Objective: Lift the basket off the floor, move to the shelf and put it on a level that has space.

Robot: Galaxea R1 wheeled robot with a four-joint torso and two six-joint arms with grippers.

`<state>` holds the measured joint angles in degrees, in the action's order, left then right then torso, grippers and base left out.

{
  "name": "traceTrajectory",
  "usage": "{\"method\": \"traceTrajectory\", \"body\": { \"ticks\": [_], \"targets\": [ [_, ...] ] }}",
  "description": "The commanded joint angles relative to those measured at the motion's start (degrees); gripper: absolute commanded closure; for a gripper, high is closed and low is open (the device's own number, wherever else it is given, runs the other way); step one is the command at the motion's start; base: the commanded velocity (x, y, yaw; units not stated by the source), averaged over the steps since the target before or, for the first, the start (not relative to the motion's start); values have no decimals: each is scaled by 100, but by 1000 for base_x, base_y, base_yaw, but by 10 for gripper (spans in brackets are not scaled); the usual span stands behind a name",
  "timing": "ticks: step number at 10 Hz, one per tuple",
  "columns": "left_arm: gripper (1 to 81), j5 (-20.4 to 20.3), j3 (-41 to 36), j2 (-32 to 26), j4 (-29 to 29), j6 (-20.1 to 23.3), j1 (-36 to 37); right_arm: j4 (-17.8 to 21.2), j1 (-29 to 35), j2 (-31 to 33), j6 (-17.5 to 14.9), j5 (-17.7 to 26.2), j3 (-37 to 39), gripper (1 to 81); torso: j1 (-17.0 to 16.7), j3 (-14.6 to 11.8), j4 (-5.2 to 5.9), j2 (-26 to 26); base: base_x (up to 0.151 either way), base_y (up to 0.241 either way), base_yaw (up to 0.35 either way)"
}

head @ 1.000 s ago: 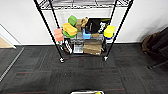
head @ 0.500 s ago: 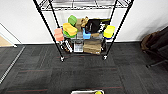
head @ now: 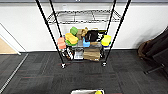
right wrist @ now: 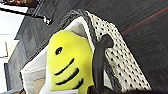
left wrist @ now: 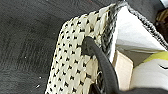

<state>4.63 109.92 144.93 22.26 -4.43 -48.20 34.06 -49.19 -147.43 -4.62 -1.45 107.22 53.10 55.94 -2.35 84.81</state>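
Observation:
The cream woven basket point(head: 86, 91) with white lining peeks in at the near edge of the head view, above the dark carpet floor point(head: 82, 77). Its weave point(left wrist: 75, 65) and dark rim handle point(left wrist: 100, 60) show close up in the left wrist view, the handle running taut into my left gripper point(left wrist: 107, 91). In the right wrist view the other handle point(right wrist: 98, 62) rises likewise into my right gripper point(right wrist: 98, 91). The shelf point(head: 83, 37) stands straight ahead against the wall. Its upper wire level point(head: 83, 17) is bare.
A yellow plush toy point(right wrist: 67, 62) and a tan box point(left wrist: 122, 70) lie in the basket. Colourful blocks point(head: 71, 38) and a dark bag fill the middle tier, boxes point(head: 91, 53) the one below. A dark chair point(head: 155, 50) stands right; a doorway with tan floor point(head: 6, 47) lies left.
The whole head view has shifted: the shelf sits lower in the picture, at about the same size. The basket stays at the near edge.

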Motion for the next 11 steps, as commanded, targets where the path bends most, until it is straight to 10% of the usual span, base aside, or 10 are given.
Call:
{"method": "traceTrajectory", "body": {
  "ticks": [1, 11],
  "targets": [
    [811, 547, -375, -78, 323, -50, 666, 154, 668, 89, 67, 479, -202, 811, -360, -549, 0, -558, 0, 0, 0],
    [811, 83, -2395, -1228, 508, 12, 860, 136, 809, 1038, 57, 173, -1932, 811, -1538, -693, 0, -2363, 0, 0, 0]
  ]
}}
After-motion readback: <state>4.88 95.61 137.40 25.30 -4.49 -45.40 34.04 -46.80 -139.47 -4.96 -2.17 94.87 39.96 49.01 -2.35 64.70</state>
